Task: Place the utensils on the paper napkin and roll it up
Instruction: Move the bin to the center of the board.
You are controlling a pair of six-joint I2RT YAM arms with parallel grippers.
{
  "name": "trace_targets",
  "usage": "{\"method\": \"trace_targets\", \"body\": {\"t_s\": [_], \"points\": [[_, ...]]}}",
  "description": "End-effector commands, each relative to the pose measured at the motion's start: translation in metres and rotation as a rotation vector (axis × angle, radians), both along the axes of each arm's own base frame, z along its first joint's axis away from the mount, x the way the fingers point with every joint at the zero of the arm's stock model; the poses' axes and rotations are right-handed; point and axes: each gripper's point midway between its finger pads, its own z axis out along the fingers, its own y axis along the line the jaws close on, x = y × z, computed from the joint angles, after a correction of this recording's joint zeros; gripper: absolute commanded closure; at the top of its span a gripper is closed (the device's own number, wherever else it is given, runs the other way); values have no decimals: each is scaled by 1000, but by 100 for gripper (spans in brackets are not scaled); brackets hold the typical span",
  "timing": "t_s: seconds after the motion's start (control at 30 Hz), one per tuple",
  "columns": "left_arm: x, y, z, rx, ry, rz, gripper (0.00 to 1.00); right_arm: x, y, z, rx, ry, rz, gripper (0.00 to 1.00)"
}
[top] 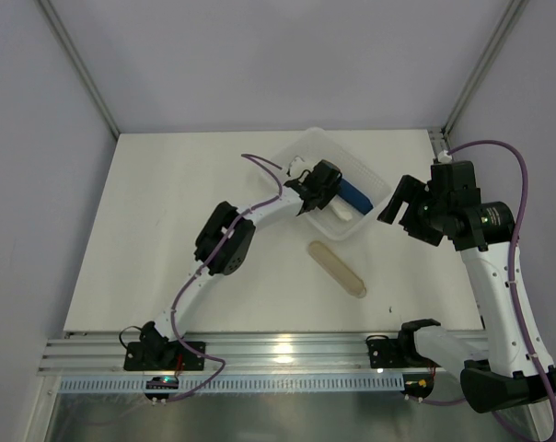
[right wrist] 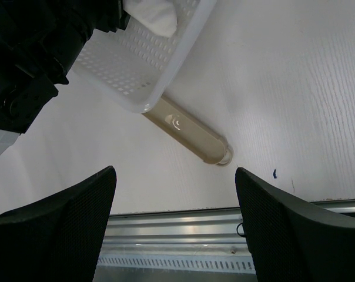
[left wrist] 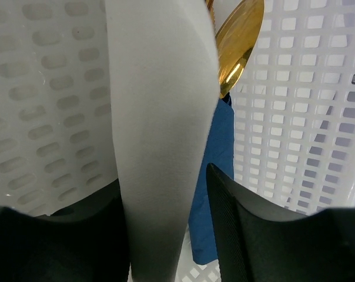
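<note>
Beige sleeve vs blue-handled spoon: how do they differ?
The beige sleeve is one plain colour; the blue-handled spoon has a gold bowl. The beige sleeve lies on the table, outside the white tray; the blue-handled spoon lies inside it, partly covered by the left gripper. Both are slim and lie on a similar diagonal.

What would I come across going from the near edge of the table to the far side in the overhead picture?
Metal rail → beige oblong sleeve → white plastic tray
</note>
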Motion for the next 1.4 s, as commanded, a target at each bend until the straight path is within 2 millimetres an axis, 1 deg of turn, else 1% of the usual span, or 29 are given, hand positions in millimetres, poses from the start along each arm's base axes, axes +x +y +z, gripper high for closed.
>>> {"method": "trace_targets", "body": {"t_s": [0.0,0.1,0.23,0.37,0.4,0.53,0.7,0.77,0.93,1.03,1.07,1.13,1.23,1.33,1.37], "points": [[-21,29,-16,108,111,1,48,-3,-1,14,-1,-46,11,15],[-23,36,-17,110,121,7,47,-3,0,13,3,-42,11,15],[-26,36,-14,99,132,-2,43,-2,0,11,4,-36,10,15],[-29,36,-18,92,140,-8,43,-2,0,10,2,-33,13,15],[-33,38,-22,96,141,-26,42,-2,0,9,3,-32,14,15],[-38,40,-22,117,140,-60,42,-1,1,8,4,-30,15,15],[-45,51,-22,110,129,-65,40,0,2,6,6,-20,18,15],[-46,51,-22,116,121,-83,40,0,2,5,8,-17,18,15],[-51,50,-30,107,118,-112,39,0,3,3,13,-10,23,15],[-51,47,-35,96,114,-127,38,1,5,-2,14,2,34,15],[-54,48,-39,90,125,-131,38,0,6,-6,19,11,41,15],[-52,48,-40,70,114,-129,38,2,9,-9,27,25,53,15],[-55,50,-40,68,117,-135,37,8,14,-15,51,50,61,17],[-57,51,-39,47,126,-136,36,26,21,-22,75,84,54,20],[-54,52,-38,36,122,-129,36,34,23,-30,80,119,46,21]]}}
